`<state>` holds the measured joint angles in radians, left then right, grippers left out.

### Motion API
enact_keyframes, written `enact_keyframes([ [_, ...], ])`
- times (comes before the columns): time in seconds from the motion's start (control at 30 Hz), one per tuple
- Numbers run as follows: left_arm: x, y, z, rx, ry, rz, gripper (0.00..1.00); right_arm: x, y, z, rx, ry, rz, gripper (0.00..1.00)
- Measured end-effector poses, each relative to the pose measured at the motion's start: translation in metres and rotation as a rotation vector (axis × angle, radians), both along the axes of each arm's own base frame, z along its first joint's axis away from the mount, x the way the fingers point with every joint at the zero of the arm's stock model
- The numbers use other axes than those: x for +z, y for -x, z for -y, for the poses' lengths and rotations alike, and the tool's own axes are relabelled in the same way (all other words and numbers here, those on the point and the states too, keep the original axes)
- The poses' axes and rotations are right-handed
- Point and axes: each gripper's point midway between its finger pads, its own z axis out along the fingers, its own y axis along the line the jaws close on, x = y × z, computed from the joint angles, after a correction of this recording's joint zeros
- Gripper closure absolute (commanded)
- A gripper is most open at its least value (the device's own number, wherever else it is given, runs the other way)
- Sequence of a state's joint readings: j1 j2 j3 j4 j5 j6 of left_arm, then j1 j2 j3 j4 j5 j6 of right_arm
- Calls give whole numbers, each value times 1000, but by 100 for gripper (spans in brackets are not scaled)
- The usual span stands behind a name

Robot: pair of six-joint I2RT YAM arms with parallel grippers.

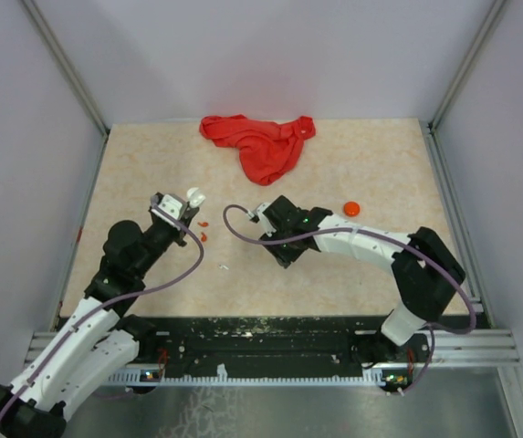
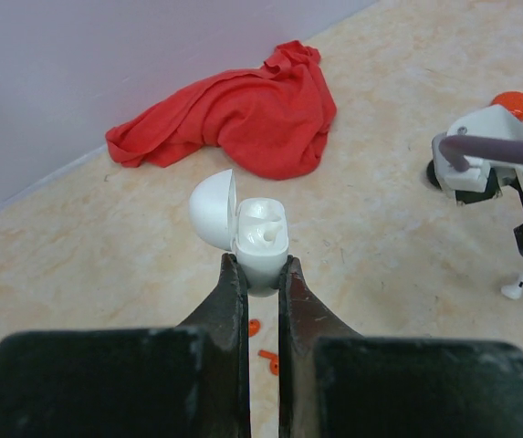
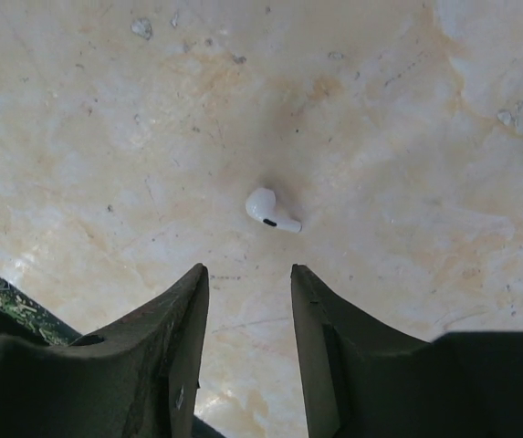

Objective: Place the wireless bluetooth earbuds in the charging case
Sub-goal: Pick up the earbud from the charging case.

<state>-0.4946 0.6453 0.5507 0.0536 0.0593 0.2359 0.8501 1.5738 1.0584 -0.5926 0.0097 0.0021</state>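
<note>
A beige marbled table [image 1: 151, 164] is enclosed by pale walls, and a red cloth [image 1: 259, 141] is spread at its far side. A white charging case [image 2: 259, 235], lid open, is clamped at its base by the left gripper [image 2: 261, 266]. The right gripper [image 3: 249, 274] is held apart and empty just above a white earbud [image 3: 271, 211], which lies on the table.

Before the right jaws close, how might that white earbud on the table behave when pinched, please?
The white earbud looks tiny and glossy, so probably light and slippery. Its rounded head and stem suggest it may pivot sideways.
</note>
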Motion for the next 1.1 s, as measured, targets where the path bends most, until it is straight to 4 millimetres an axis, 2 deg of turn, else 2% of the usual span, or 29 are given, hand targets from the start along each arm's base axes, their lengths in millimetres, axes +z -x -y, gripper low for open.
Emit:
enact_keyframes([
  [0.23,7,-4,-11,61,17,26,99,-16,-18,-18,49,49,-19,66],
  [0.47,8,-5,-14,74,25,27,99,-42,-15,-13,73,135,-88,69],
  [0.77,7,-6,-15,78,25,23,99,-44,-7,-5,87,175,-120,68],
  [1.1,5,-7,-14,71,28,14,99,-49,-10,-6,85,193,-118,69],
])
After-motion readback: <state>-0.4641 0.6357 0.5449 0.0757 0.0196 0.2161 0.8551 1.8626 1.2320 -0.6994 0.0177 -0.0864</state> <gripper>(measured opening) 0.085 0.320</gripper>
